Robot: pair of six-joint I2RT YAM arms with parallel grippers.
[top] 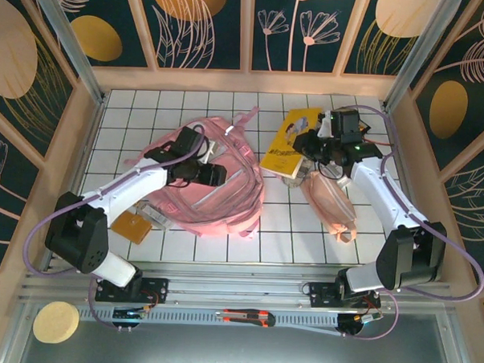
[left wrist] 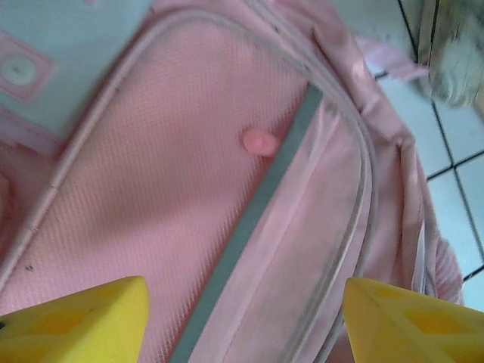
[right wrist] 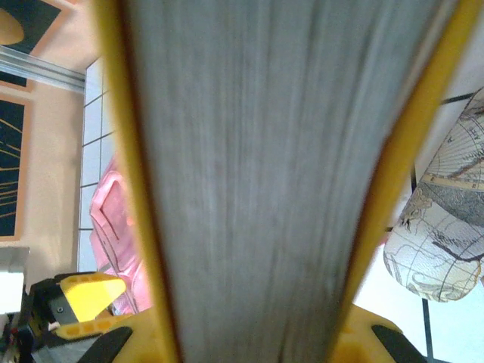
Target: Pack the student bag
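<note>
the student bag (top: 225, 209) lay flat on the tiled table (top: 296, 236), left of centre. the left gripper (top: 218, 175) hovered over its pink mesh, fingers (left wrist: 76, 321) spread wide. the right gripper (top: 312, 144) pinched a yellow book (right wrist: 265, 181) just right of the bag.

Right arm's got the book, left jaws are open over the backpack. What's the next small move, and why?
Probably lower the left gripper and pinch the student bag by its zip line to lift the fabric. Its jaws stand open just above the bag, holding nothing, while the right gripper clamps the yellow book beside the bag and needs an opening.
</note>
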